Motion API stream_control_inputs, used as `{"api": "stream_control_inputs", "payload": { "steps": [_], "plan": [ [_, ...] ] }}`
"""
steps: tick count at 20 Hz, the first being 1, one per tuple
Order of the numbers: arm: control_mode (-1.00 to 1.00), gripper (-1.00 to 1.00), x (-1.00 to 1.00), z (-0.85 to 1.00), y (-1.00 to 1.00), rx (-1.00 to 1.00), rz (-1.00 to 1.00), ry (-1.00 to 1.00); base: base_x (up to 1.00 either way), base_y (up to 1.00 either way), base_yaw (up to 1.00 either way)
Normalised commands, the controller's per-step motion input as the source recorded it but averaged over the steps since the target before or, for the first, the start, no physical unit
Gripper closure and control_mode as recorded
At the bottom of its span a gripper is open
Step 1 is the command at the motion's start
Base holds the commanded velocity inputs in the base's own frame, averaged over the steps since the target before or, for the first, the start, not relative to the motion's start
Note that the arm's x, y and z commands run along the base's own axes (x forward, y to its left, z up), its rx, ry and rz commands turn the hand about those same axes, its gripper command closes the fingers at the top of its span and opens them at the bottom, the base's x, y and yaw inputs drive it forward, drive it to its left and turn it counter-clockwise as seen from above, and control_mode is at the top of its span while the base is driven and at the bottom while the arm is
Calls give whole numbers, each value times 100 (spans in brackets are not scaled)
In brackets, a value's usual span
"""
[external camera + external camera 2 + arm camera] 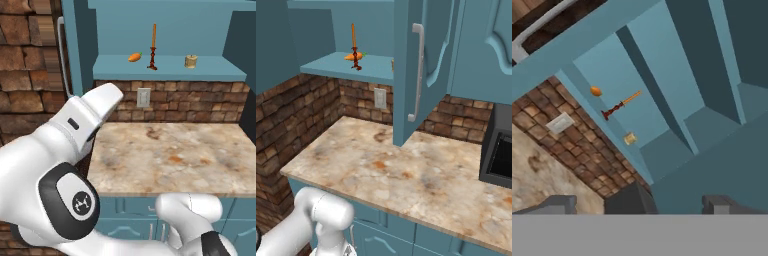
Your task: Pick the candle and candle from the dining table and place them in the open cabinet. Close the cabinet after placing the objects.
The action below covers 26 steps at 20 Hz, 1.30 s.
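The tall orange taper candle (154, 36) stands on its dark red-brown stand on the teal shelf of the cabinet (200, 70). The squat gold candle (190, 61) sits to its right on the same shelf. Both also appear in the hand view, as the taper (626, 101) and the squat candle (630, 138). In the right base view the taper (354, 36) is plain and the squat candle (392, 64) peeks from behind a door. Both cabinet doors stand open. My gripper (637, 206) is open and empty, below and well short of the shelf. The dining table (170, 155) is bare.
A small orange oval lump (134, 57) lies left of the taper on the shelf. The right door (426, 65) with its silver handle (417, 70) juts out over the counter. A wall outlet (143, 97) sits on the brick backsplash. A dark boxy appliance (498, 155) lies at the right.
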Motion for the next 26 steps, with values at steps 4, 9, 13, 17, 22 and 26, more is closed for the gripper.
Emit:
{"api": "stream_control_inputs", "payload": {
  "steps": [4,9,13,17,22,26],
  "plan": [
    [-100,-100,36,0,0,0,2,0,0,0,0],
    [-100,-100,41,-4,4,0,6,1,0,0,0],
    [-100,-100,35,-18,21,0,7,0,0,0,0],
    [-100,-100,40,-14,21,0,7,1,0,0,0],
    [-100,-100,39,-8,25,0,8,3,0,0,0],
    [-100,-100,34,-14,30,0,8,2,0,0,0]
  ]
}}
